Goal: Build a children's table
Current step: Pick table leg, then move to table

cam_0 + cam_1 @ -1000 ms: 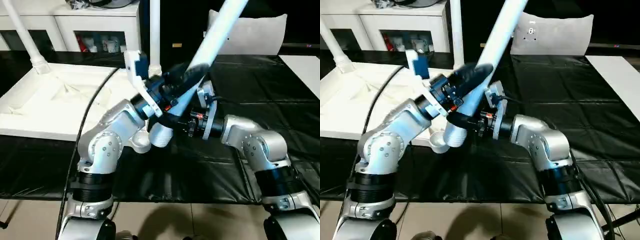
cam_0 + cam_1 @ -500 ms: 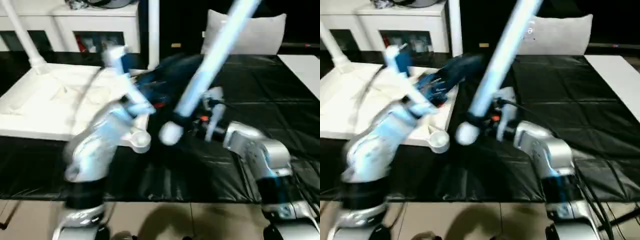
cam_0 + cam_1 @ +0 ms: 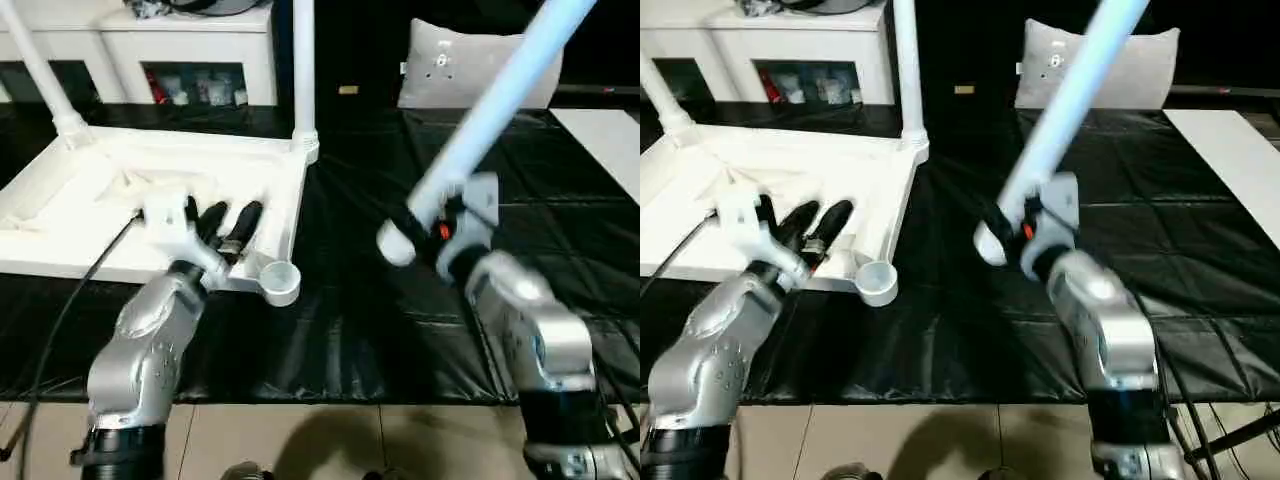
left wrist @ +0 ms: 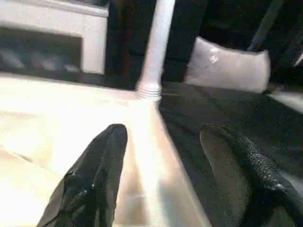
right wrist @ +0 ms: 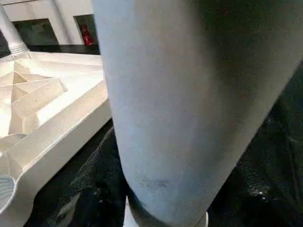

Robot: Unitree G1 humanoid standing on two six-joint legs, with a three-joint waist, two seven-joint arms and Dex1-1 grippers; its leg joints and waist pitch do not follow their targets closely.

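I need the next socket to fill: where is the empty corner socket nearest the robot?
The empty corner socket sits at the near right corner of the upturned tabletop, just right of the open left gripper.

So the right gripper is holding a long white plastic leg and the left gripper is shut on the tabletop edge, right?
Not quite. The left gripper is open, hovering above the upturned white tabletop; the left wrist view shows its fingers spread apart. The right gripper does hold the long white plastic leg.

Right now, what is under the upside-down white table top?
The table top lies on a black sheet that covers the floor all around it. The top hides whatever is directly beneath it.
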